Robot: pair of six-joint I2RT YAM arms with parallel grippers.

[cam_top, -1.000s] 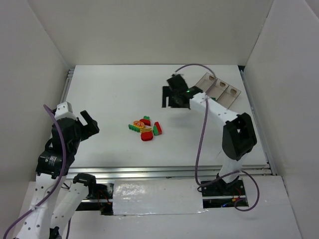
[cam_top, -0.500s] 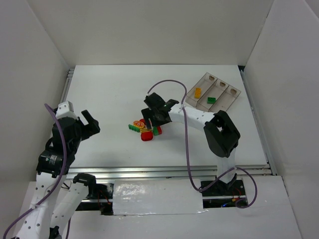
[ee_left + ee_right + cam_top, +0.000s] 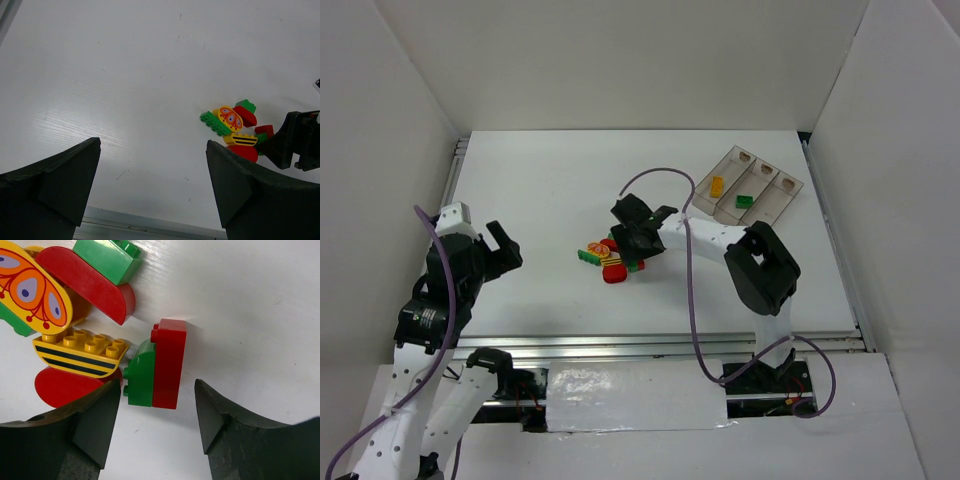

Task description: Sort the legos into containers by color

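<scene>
The legos (image 3: 610,258) are straddled by the right gripper (image 3: 156,390), and nothing is gripped.

In the right wrist view its fingers (image 3: 90,425) are seen partly open, set astride a red-and-green pair of bricks (image 3: 160,365), with a gap left on either side. The rest of the pile is clustered at ten o'clock of that pair. The containers (image 3: 775,195) are placed at two o'clock of the pile, well apart from it. A yellow brick (image 3: 717,186) is seen in the left compartment and a green brick (image 3: 745,201) in the middle one. The left gripper (image 3: 500,247) is held wide open and empty at nine o'clock of the pile, over the table (image 3: 540,190).
</scene>
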